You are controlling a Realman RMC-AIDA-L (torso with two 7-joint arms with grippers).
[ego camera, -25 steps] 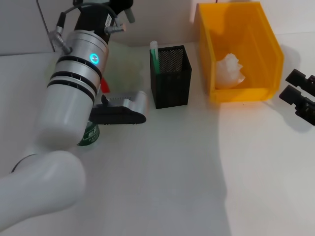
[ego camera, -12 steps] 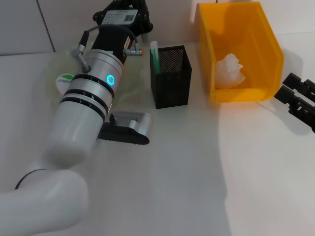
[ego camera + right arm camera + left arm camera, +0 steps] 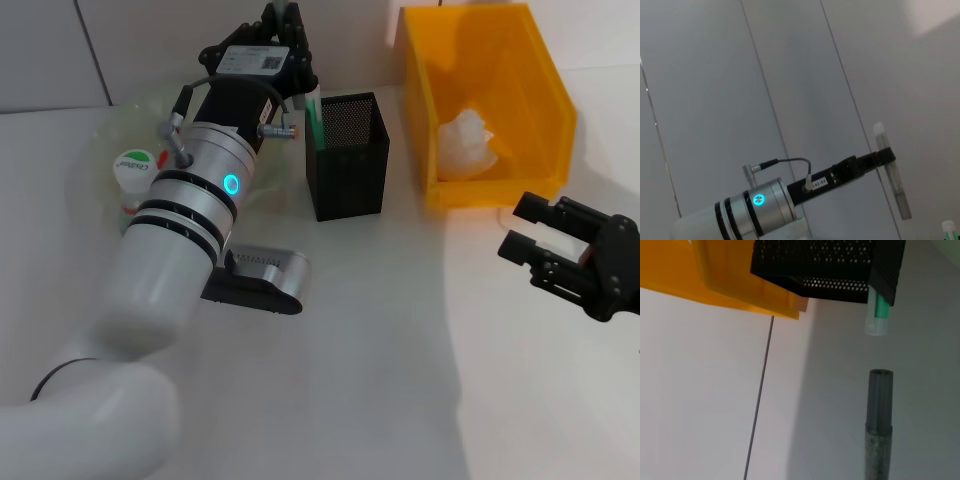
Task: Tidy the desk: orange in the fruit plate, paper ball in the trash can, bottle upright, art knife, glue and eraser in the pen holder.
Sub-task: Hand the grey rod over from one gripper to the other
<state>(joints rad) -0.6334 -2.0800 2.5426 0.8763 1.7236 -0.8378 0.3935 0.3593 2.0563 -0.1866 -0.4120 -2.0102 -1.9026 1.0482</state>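
The left pincer (image 3: 285, 25) is hanging high behind the pen holder (image 3: 348, 155), near its back left corner; it is gripping a slim grey stick (image 3: 891, 172), seen most clearly in the right wrist view, and I judge this to be the art knife or the glue, though which one I cannot tell; the right pincer (image 3: 548, 250) is hovering over the counter (image 3: 380, 350) in front of the trash can (image 3: 485, 100), its jaws standing apart and empty; the paper ball (image 3: 468, 140) is already lying inside the trash can; the bottle (image 3: 132, 175) is standing upright on the counter in front of the fruit plate (image 3: 90, 170); a green-and-white tube (image 3: 313, 115) is already sticking out of the pen holder; a grey-and-black camera (image 3: 255, 280) is mounted on the left arm; the orange and the eraser are not showing clearly, so their state cannot be judged; dropping the held stick into the pen holder looks like the step in hand.
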